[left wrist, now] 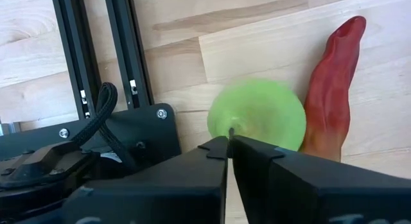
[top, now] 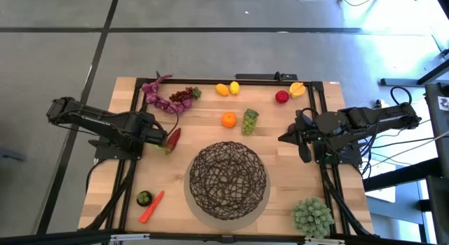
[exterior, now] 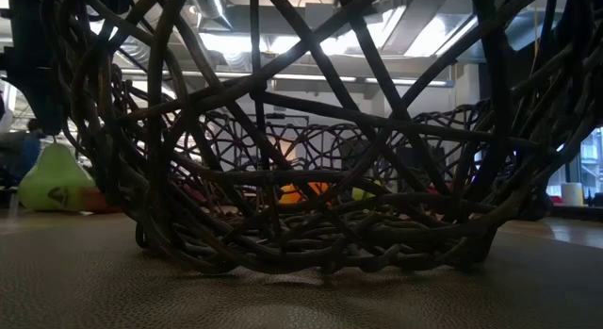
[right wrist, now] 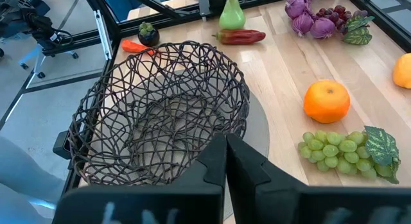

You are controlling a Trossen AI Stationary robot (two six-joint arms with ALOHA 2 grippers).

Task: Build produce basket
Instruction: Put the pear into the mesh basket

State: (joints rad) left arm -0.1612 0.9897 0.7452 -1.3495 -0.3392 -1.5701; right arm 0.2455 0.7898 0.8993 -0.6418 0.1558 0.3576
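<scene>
The left end effector (left wrist: 229, 142) has its fingers pressed together, holding nothing, just above a green pear (left wrist: 258, 123) at the left edge of the tabletop (top: 210, 126), beside the black frame rails. A red pepper (left wrist: 332, 89) lies touching the pear on the side toward the middle of the tabletop. The right end effector (right wrist: 225, 150) is also pressed together and holds nothing; it hovers at the right edge, pointing across toward the basket (top: 229, 180). The basket, dark woven wire, sits empty on a round grey mat at the front centre. Behind it lie an orange (top: 229, 119) and a green grape bunch (top: 250, 121) just beside each other. Along the far edge sit purple onions (top: 156, 96), a dark grape bunch (top: 184, 96), two lemons (top: 227, 88), a red apple (top: 281, 97) and an orange-yellow fruit (top: 297, 88). At the front left are a carrot (top: 151, 206) and a small dark fruit with a green top (top: 144, 198); at the front right stands a pale green spiky plant (top: 312, 216).
</scene>
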